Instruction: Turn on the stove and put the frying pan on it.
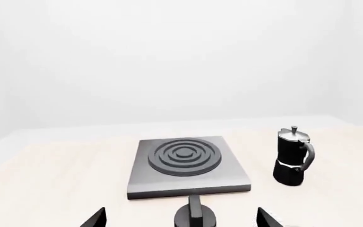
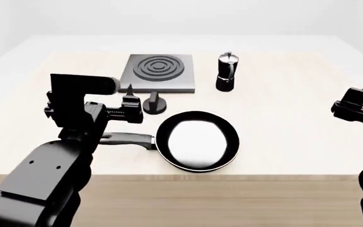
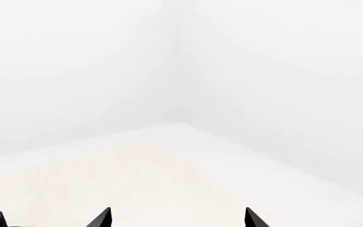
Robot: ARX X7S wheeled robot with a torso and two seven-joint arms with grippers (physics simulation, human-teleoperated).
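While frying pan (image 2: 197, 140) sits off stove (image 2: 158, 72), left hand (image 2: 131, 101) spread (near knob (image 2: 153, 104)), right hand (image 2: 358, 101) spread.

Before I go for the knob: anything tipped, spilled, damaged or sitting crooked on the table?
Nothing stands out. The stove lies flat with its burner bare, the knob just in front of it. The moka pot stands upright to its right. The frying pan sits level on the table, nearer the robot. No spills show.

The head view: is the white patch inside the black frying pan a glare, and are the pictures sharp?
Head view: the wide round black frying pan shows a pale glossy reflection inside, edges slightly soft. Left wrist view: the flat grey square stove is evenly lit, faintly blurred. Right wrist view: mostly washed-out white.
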